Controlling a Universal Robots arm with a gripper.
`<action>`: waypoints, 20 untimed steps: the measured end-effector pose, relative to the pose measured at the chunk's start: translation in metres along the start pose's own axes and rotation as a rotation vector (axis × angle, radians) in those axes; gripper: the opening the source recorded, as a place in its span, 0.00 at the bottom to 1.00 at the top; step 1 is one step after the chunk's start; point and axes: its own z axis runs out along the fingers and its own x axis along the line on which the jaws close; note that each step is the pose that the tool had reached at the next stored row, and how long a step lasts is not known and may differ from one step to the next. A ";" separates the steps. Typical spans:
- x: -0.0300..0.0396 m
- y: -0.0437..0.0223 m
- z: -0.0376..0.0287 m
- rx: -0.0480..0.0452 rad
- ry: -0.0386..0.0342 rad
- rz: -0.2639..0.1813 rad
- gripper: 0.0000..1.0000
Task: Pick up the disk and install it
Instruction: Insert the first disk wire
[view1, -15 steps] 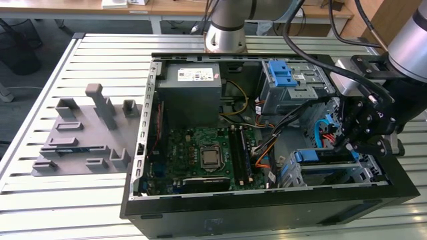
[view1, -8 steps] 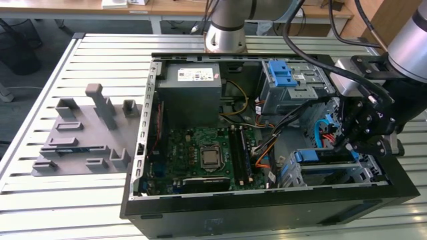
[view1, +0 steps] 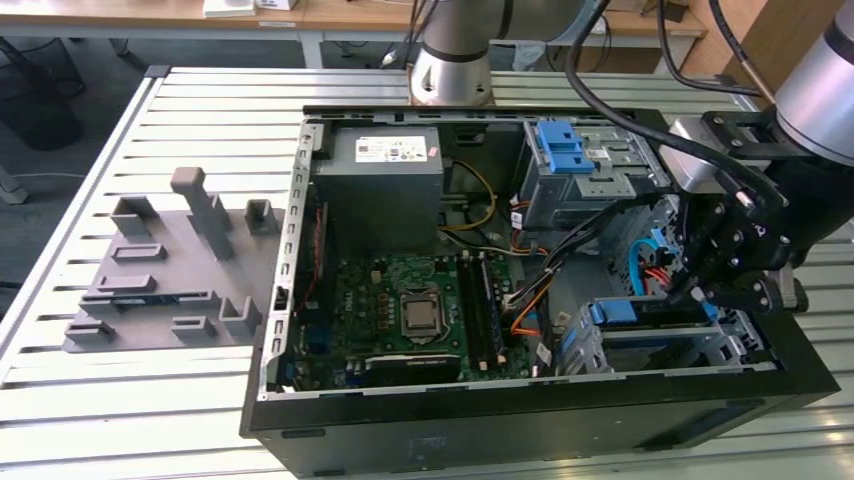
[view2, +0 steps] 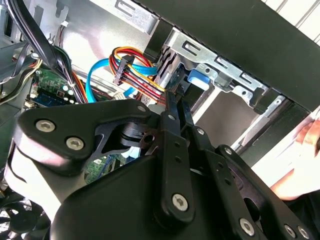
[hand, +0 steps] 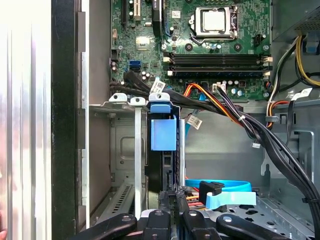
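Note:
The disk (view1: 627, 312) stands on edge in the metal drive cage (view1: 727, 345) at the near corner of the open computer case, on the exterior view's right. Its blue carrier tab (hand: 163, 132) faces the motherboard, with the dark drive body below it in the slot. My gripper (view1: 694, 295) hangs over the cage at the disk's cable end. In both wrist views the fingers lie close together, shut, with their tips (hand: 172, 192) against the disk's end rather than around it. The blue tab (view2: 199, 78) shows just past the gripper (view2: 175, 97).
Orange, red and blue cables (hand: 220, 192) crowd the space beside the gripper. The grey power-supply box (view1: 387, 165), the motherboard (view1: 407, 305) and an upper bay with a blue latch (view1: 567, 150) fill the case. A grey fixture (view1: 174, 270) lies outside it. A person's hand (view2: 305, 150) is beyond the case wall.

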 end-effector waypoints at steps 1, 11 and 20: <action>0.0000 0.0000 0.0001 -0.0001 -0.0003 0.000 0.16; 0.0000 -0.0002 -0.0003 -0.0002 0.0006 0.003 0.16; 0.0004 -0.0004 0.0025 -0.0002 0.0002 0.003 0.16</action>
